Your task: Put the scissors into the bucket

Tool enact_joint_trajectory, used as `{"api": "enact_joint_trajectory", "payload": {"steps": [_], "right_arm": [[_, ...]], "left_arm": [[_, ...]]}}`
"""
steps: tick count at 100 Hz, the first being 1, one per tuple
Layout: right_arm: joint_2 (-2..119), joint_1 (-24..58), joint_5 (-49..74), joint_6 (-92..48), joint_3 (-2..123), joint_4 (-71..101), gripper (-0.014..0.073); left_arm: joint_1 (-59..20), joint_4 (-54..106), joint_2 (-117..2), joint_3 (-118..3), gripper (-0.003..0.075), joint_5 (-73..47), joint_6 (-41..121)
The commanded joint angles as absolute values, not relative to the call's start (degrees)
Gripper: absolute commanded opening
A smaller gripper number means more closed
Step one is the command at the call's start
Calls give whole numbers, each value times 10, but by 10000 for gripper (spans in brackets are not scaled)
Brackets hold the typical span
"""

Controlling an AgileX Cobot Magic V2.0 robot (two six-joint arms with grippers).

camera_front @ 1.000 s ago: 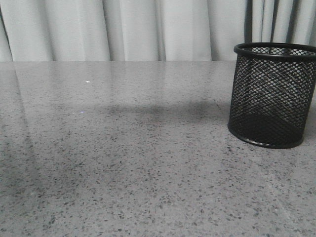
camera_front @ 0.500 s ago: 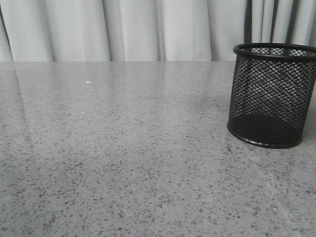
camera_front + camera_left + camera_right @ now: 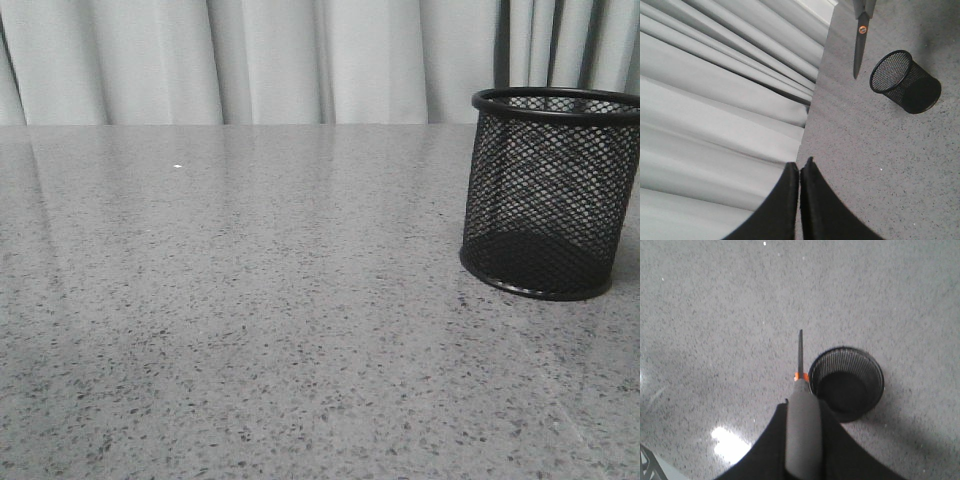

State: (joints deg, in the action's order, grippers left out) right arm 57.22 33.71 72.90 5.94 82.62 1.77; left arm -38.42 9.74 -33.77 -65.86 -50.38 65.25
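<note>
The black wire-mesh bucket (image 3: 550, 195) stands upright at the right of the grey table, with nothing showing inside it. My right gripper (image 3: 803, 405) is shut on the grey handle of the scissors (image 3: 800, 356) and holds them high over the table, blades pointing down, just beside the bucket's (image 3: 846, 382) open mouth. In the left wrist view the hanging scissors (image 3: 860, 40) and the bucket (image 3: 905, 81) show far off. My left gripper (image 3: 799, 169) is shut with nothing between its fingers, raised near the table's edge. Neither gripper nor the scissors appear in the front view.
A pale pleated curtain (image 3: 260, 60) hangs behind the speckled grey table (image 3: 250, 320). The table's edge (image 3: 816, 105) runs along the curtain in the left wrist view. A bright light reflection (image 3: 730, 442) lies on the tabletop below my right gripper.
A dark shadow that lay across the middle of the table one second ago has gone. The bucket has not moved.
</note>
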Motion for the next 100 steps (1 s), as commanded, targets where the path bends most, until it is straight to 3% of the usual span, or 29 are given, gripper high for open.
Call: {"api": "enact_joint_trajectory", "payload": {"steps": [1,42,76,86,100], "right_arm": [[558,337,748,63,811,11,-50],[585,337,748,64,758,-48,-50],[677,337,747,64,758,-106,-43],[684,337,733,64,758,-106,51],[684,337,704,64,777,-119,347]], "left_arm": [[-388,104,-341,-671,-20,-466,645],[-388,104,-341,-671,-20,-478,645],[-388,110,-341,-671,-20,-480,644],[-388,110,-341,-671,-20,-482,632],[-388,110,-341,-671,-20,-489,615]]}}
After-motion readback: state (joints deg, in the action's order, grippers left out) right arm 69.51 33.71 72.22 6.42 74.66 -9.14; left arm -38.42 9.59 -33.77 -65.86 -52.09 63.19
